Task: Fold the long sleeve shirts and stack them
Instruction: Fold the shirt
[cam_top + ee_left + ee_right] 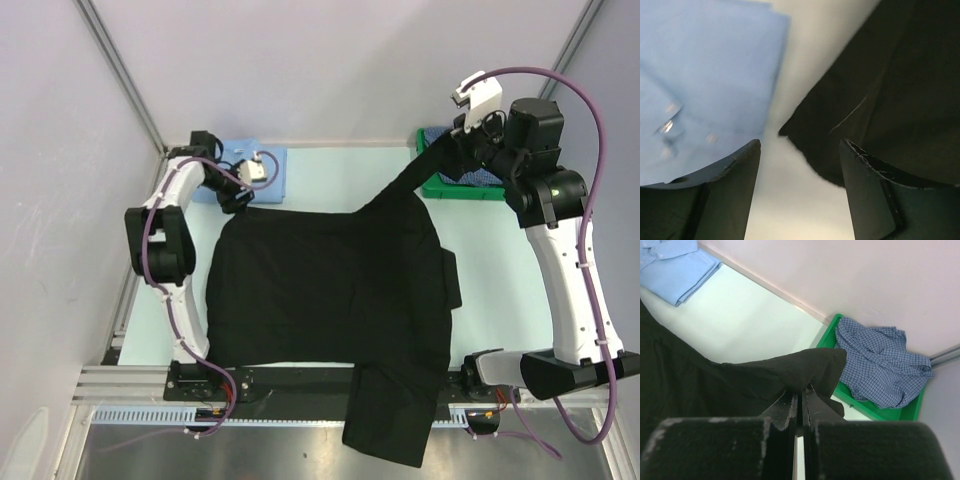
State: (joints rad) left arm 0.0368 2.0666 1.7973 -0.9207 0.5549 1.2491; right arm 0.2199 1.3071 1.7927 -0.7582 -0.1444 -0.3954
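Here the black shirt lies spread flat across most of the table, its front part hanging over the near edge between the two arm bases. One sleeve is pulled up off the cloth toward the far right, and the right claw is clenched on its end: in the right wrist view the fingers meet with black fabric pinched between them and bunched over their tips. That raised sleeve runs taut from the shirt's far right shoulder up to the claw, which hangs above the near edge of the green bin. In the bin lies the checked shirt, crumpled and unfolded. The left claw is released, its two fingers standing well apart with only bare table and the black shirt's corner showing between them. It hovers at the far left corner of the black shirt, whose edge reaches in past the right finger. Just beside it, at the far left of the table, sits the blue shirt, folded into a flat square with a few pale buttons showing. The blue and black shirts lie near each other with a strip of table between them.
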